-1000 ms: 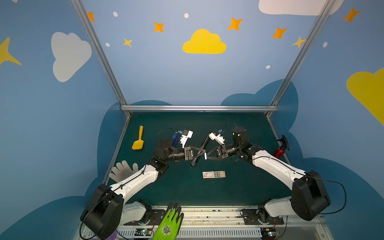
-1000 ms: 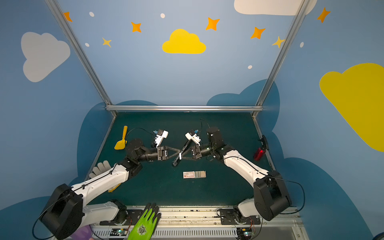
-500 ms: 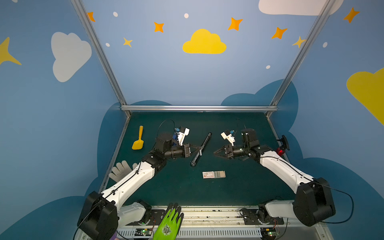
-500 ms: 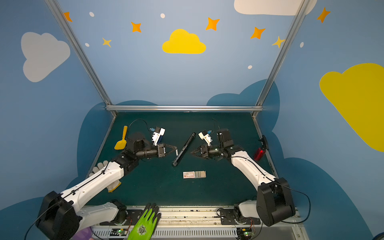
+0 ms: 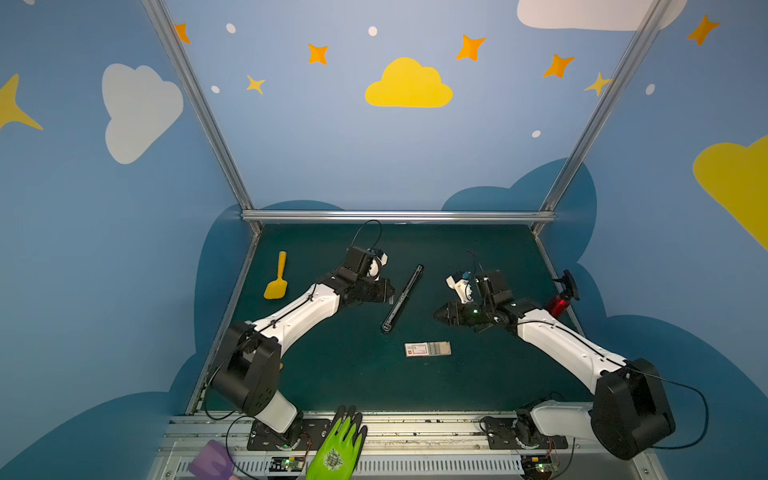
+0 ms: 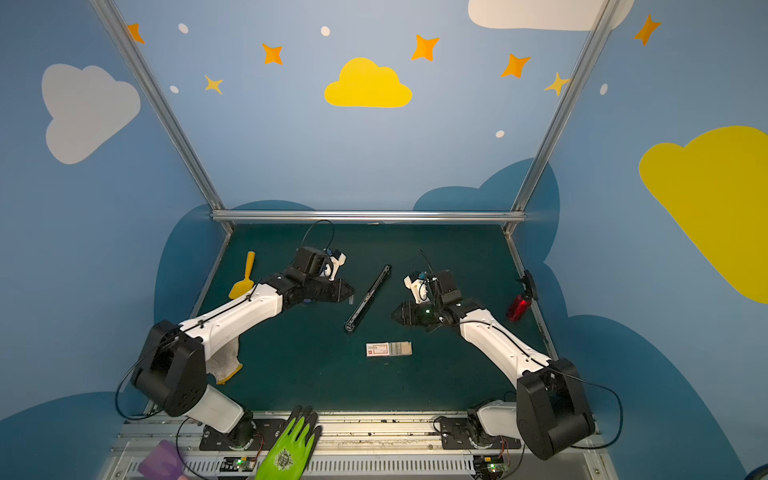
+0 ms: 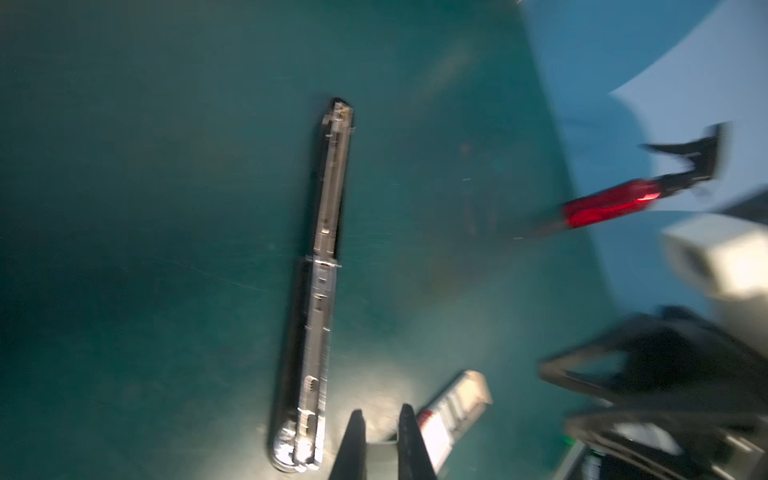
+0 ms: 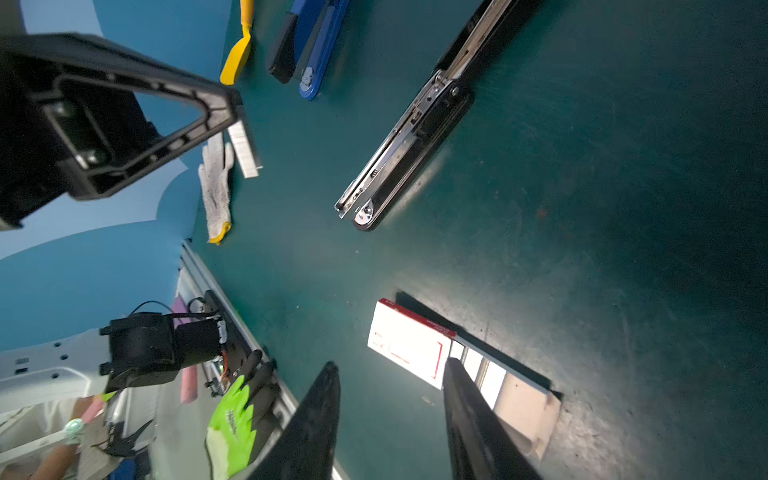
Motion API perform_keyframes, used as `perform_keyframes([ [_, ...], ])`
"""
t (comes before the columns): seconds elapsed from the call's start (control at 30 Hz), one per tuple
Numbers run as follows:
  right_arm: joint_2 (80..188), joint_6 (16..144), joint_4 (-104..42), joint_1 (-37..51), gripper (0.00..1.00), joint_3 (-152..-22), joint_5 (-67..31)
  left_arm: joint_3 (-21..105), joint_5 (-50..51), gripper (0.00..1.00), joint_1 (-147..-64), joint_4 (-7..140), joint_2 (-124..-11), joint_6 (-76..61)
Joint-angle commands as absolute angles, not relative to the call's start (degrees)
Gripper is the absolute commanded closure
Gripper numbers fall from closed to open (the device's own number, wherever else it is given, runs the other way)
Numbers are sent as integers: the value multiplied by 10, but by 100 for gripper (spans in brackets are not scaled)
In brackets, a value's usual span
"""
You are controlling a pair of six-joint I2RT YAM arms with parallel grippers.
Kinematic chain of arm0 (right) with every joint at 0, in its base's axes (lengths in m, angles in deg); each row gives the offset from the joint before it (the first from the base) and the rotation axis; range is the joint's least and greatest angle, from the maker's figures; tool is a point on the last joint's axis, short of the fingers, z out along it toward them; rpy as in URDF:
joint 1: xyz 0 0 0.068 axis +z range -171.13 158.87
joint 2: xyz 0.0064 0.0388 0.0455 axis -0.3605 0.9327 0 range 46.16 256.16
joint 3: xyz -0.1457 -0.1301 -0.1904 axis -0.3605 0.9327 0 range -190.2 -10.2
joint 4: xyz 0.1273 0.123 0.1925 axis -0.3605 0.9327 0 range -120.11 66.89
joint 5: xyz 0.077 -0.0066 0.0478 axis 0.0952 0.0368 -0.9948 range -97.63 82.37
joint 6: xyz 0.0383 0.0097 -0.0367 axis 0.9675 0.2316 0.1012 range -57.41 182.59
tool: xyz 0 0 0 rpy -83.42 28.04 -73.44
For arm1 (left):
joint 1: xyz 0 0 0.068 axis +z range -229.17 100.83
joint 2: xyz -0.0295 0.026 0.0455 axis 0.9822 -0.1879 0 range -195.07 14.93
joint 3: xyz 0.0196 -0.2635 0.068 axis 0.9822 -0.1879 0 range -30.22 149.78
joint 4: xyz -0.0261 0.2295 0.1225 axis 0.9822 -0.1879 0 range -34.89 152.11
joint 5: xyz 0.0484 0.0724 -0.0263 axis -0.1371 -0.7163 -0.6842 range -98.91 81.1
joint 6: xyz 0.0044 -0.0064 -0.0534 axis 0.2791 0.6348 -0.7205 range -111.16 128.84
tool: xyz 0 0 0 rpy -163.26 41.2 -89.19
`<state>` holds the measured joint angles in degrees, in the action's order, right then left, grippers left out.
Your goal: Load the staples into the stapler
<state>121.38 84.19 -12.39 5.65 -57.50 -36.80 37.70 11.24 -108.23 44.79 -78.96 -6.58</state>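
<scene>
My left hand (image 7: pixel 381 411) pinches a thin silvery-grey staple strip (image 8: pixel 245 153). My right hand (image 8: pixel 392 363) is spread near the white red-labelled cardboard staple box (image 8: pixel 407 340).

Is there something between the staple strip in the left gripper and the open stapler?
Nothing visible. Only bare mat lies between the staple strip in the left gripper and the stapler.

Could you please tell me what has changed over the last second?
Both grippers drew back from the stapler, the left gripper leftward, the right gripper rightward with jaws opening; the stapler now lies opened flat on the mat. The left gripper stays shut on a strip of staples; staple box and yellow scoop unmoved.
</scene>
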Motion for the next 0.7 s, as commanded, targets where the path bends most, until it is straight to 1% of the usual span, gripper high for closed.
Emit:
perform_keyframes([
  [0.0, 1211, 841, -163, 68, 58, -568, -320, 426, 41, 92, -1093, 401, -837, -20],
  [0.1, 1227, 845, -169, 72, 58, -573, -324, 477, -3, 91, -1108, 377, -884, -2],
  [0.23, 1237, 847, -177, 80, 58, -570, -323, 551, -39, 91, -1127, 335, -946, 19],
  [0.5, 1231, 846, -176, 82, 58, -567, -315, 642, -75, 90, -1150, 293, -1031, 44],
  [0.67, 1216, 844, -166, 82, 58, -566, -312, 675, -91, 90, -1155, 279, -1066, 53],
])
